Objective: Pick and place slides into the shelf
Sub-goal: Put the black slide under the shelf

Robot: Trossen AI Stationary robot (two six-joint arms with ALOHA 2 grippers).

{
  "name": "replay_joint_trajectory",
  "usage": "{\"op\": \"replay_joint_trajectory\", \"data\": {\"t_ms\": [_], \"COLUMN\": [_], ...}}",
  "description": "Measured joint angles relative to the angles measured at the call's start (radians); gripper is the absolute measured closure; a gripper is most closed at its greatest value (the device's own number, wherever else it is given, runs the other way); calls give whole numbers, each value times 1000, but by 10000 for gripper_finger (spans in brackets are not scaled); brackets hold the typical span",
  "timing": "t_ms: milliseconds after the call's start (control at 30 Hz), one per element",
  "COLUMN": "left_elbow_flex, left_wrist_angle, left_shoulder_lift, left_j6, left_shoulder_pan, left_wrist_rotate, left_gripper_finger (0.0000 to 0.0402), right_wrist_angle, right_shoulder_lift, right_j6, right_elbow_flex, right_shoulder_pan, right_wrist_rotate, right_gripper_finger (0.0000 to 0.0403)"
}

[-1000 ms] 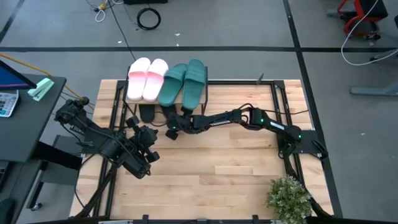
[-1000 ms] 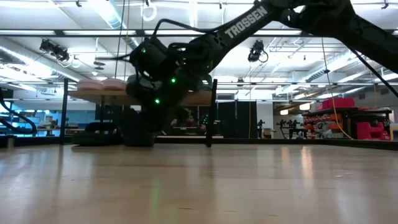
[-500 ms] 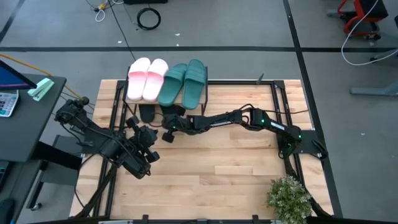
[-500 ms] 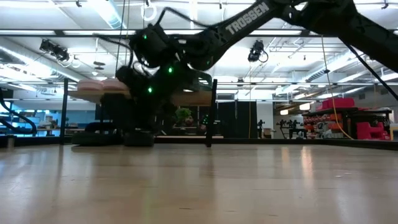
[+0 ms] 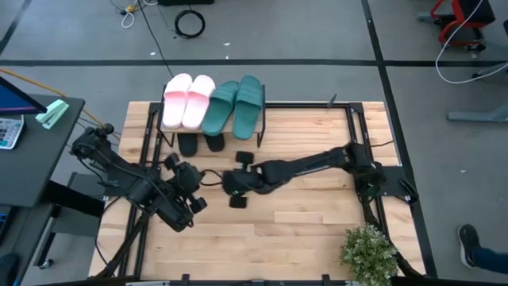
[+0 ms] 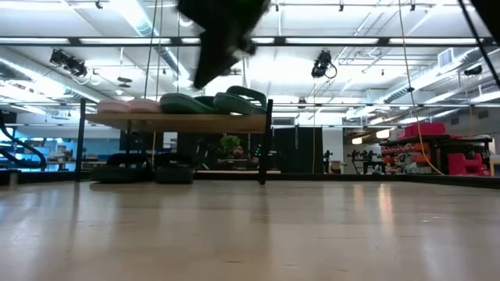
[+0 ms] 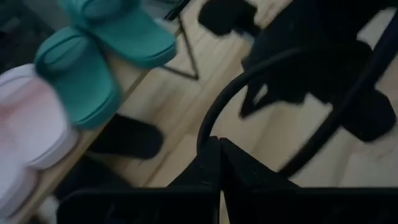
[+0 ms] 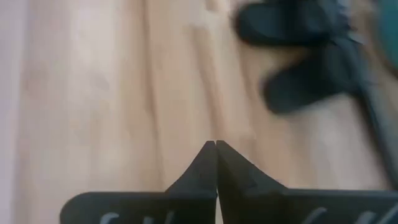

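The shelf [image 6: 180, 122] stands at the table's far left. On its plank top lie two pale pink slides [image 5: 188, 101] and two teal slides [image 5: 234, 107]. Two black slides [image 5: 189, 143] [image 5: 214, 143] lie on the table under it, partly hidden by the plank. My right gripper [image 5: 228, 181] is shut and empty, raised above the table near its middle, on the near side of the shelf. My left gripper [image 5: 179, 168] is shut and empty, held in the air left of the right one, pointing at the shelf. Its wrist view shows the teal slides [image 7: 81, 74] and one black slide [image 7: 127, 135].
A potted plant [image 5: 369, 253] stands at the table's near right corner. Black metal rails [image 5: 353, 127] run along the table's right and left sides. A dark desk [image 5: 40, 119] stands beyond the left edge. Bare wood [image 5: 294, 230] lies on the near side of both grippers.
My right gripper, shut throughout, has drawn back from the black slide under the shelf. It has moved toward the table's near edge and risen well clear of the tabletop, near the low view's top. Both black slides stay on the table under the shelf.
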Motion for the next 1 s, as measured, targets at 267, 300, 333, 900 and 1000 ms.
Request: {"op": "replay_joint_trajectory", "data": {"t_ms": [267,300,333,900,1000], "left_elbow_flex": [-2,-2,-1,0,18], "left_wrist_angle": [232,257,279,536,570], "left_shoulder_lift": [97,117,139,342,318], "left_j6": [208,232,244,295,376], "left_shoulder_pan": [6,11,17,152,135], "left_wrist_rotate": [17,18,14,51,6], "left_gripper_finger": [397,396,395,395,397], "right_wrist_angle": [-506,-572,-625,-847,-837], "right_shoulder_lift": [-66,-72,-80,-89,-130], "right_j6": [305,367,426,628,636], "right_elbow_flex": [-1,-1,-1,-45,-96], "right_shoulder_pan": [141,154,169,229,216], "right_wrist_rotate": [203,230,253,325,253], "right_gripper_finger": [403,403,403,401,401]}}
